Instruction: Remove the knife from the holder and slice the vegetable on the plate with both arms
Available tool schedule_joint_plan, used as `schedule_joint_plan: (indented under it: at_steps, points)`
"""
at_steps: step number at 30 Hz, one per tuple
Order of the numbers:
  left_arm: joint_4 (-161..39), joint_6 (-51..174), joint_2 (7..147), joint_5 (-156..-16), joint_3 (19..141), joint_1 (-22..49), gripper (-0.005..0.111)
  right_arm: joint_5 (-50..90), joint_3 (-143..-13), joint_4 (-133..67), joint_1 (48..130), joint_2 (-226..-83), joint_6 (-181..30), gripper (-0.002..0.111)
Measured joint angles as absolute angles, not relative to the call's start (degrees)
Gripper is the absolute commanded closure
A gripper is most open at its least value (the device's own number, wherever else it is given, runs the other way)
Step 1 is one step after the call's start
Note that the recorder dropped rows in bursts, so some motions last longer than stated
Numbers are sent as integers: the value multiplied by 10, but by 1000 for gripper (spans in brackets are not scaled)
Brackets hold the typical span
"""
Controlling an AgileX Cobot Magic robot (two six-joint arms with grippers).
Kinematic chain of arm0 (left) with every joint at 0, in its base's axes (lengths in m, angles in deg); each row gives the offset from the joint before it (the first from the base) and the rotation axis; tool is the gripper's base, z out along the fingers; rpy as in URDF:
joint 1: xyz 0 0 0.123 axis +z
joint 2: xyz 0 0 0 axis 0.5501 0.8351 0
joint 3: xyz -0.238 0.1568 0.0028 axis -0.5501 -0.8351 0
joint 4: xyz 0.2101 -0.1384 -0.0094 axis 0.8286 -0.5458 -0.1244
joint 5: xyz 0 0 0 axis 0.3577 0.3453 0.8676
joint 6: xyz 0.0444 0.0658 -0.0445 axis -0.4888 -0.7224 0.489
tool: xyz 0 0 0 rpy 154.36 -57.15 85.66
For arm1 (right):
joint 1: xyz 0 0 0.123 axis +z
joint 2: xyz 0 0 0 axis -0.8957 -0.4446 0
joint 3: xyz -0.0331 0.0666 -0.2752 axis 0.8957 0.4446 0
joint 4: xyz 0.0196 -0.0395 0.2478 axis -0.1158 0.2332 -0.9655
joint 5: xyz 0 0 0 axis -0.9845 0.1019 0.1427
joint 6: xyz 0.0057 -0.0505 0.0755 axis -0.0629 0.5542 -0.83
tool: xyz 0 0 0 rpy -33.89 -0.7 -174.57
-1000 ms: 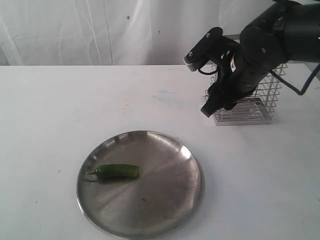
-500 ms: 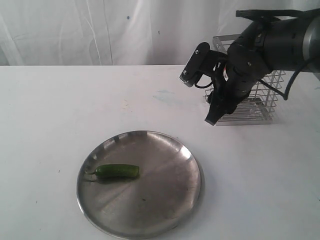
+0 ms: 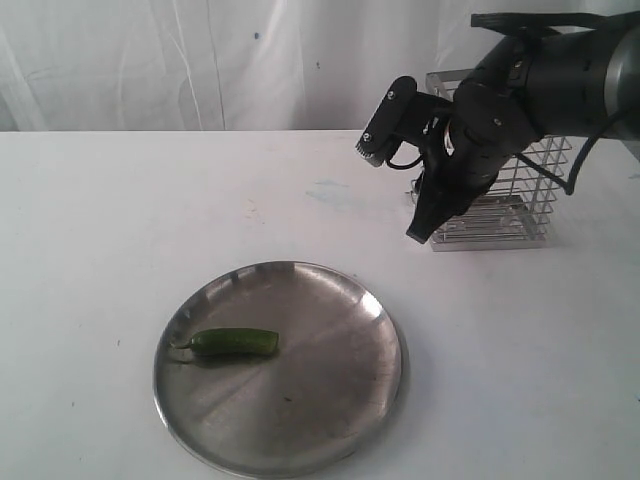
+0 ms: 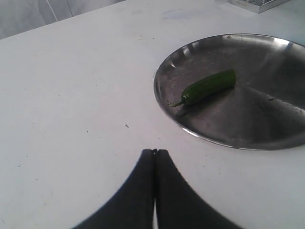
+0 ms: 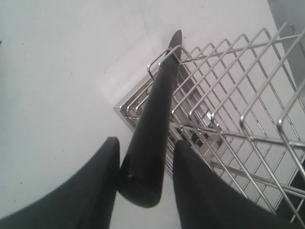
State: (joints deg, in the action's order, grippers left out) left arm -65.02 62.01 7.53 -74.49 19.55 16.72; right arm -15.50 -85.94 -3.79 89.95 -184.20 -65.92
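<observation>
Fingers [image 5: 102,181] of the right gripper [image 5: 147,141] closely flank the knife [image 5: 152,114] leaning at the holder's [image 5: 228,119] corner, whether clamped I cannot tell, while the left gripper [image 4: 154,152] is pinched together and the chilli [image 3: 235,342] lies on the plate [image 3: 330,420].

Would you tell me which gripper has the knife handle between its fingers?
The right gripper, at the wire holder; the left gripper is shut and empty.

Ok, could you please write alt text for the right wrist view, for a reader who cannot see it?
The right gripper has its two black fingers on either side of the black handle of the knife, with a thin gap showing on one side. The knife sits at a corner of the silver wire holder, which stands on a white table.
</observation>
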Motion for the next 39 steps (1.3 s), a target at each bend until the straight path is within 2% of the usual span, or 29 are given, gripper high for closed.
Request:
schedule_joint_plan:
  at_steps: [4, 8, 13, 39]
  points:
    - [-650, 620, 75, -745, 196, 167, 107, -156, -859, -38, 899, -1842, -659, 78]
    - [-650, 620, 75, -745, 196, 167, 107, -156, -859, -38, 899, -1842, -659, 96]
    - [-650, 620, 75, -745, 196, 167, 107, -159, -860, -36, 899, -1842, -660, 108]
    - [-650, 620, 75, -745, 196, 167, 107, -226, -899, -142, 899, -1769, -713, 108]
